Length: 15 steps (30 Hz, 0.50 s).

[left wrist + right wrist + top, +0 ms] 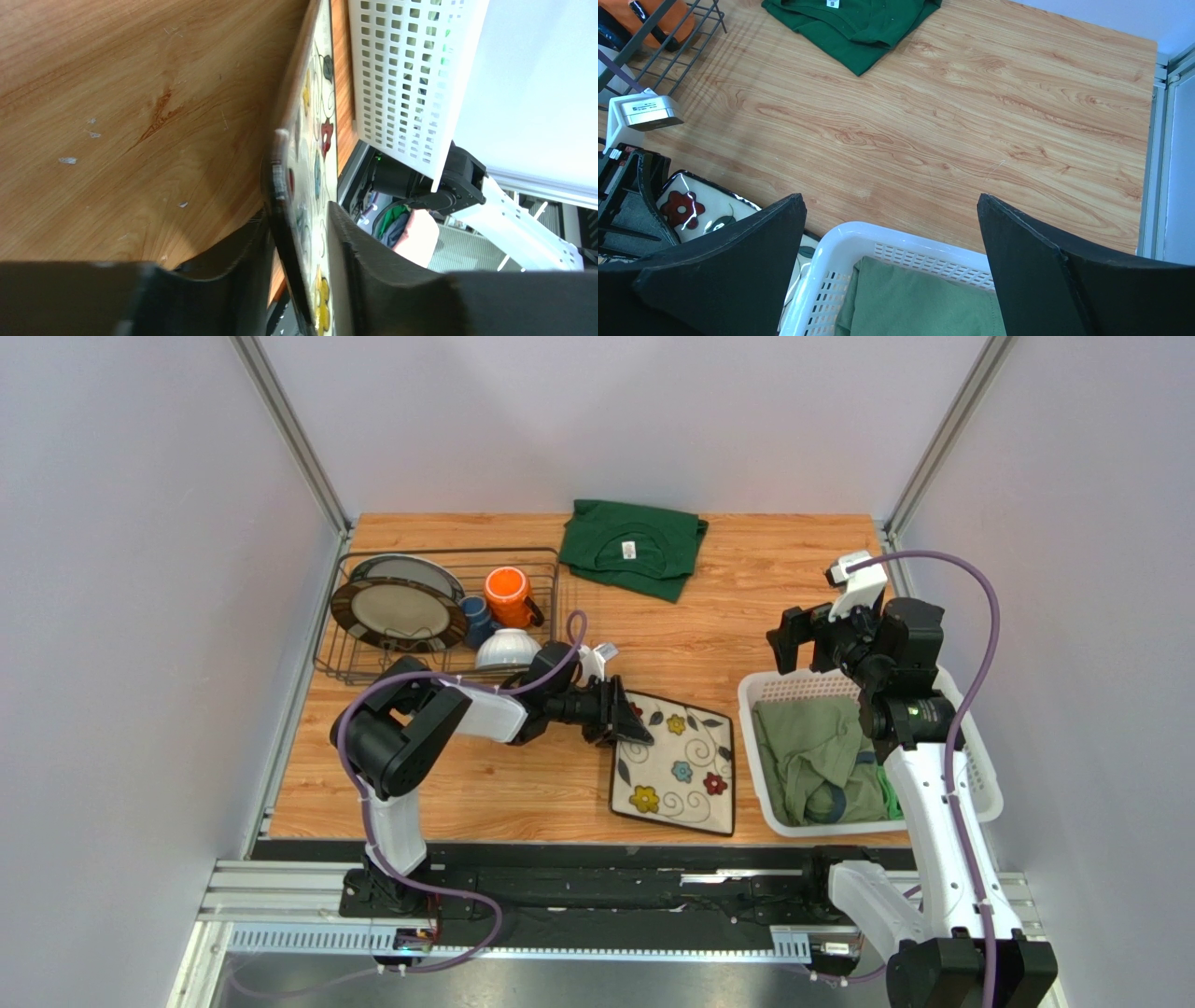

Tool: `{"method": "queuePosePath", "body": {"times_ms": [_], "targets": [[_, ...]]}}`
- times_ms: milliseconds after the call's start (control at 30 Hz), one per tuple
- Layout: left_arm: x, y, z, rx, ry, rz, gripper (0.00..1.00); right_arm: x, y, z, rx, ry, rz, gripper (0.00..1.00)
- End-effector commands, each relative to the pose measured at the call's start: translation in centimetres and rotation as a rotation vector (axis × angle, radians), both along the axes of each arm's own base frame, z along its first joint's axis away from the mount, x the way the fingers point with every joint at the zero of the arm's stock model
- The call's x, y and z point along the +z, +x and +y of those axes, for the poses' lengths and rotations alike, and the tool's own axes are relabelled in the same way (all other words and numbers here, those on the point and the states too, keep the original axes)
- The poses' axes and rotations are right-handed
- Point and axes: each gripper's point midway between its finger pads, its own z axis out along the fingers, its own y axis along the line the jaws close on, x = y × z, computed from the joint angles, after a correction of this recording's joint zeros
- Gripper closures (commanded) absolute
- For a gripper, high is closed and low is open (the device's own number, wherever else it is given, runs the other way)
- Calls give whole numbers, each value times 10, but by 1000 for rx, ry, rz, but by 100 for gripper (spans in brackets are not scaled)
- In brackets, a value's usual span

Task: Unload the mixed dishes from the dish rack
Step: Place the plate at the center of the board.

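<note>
The square flowered plate is tilted, its left side up off the table, in front of the dish rack. My left gripper reaches over the plate's far-left corner. In the left wrist view the plate's dark rim runs between the fingers of that gripper; one finger touches the underside, and a gap shows on the flowered face. In the rack stand the round dark-rimmed plate, orange mug, dark blue mug and white bowl. My right gripper hangs wide open and empty.
A white slatted laundry basket holding olive-green cloth stands right of the square plate, its far-left corner under my right gripper. A folded dark green shirt lies at the back centre. Grey walls close in the left and right sides.
</note>
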Motion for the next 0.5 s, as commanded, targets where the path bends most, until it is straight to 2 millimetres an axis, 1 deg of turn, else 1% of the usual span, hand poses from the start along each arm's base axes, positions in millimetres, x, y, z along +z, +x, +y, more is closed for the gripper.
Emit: {"method": "queuePosePath", "body": {"times_ms": [0, 233, 467], "targets": [[27, 9, -12, -46, -70, -103, 56, 13, 2, 0, 11, -6, -49, 1], [17, 9, -6, -38, 7, -110, 53, 13, 2, 0, 11, -6, -51, 1], [11, 17, 7, -18, 133, -186, 50, 14, 2, 1, 14, -5, -52, 1]]}}
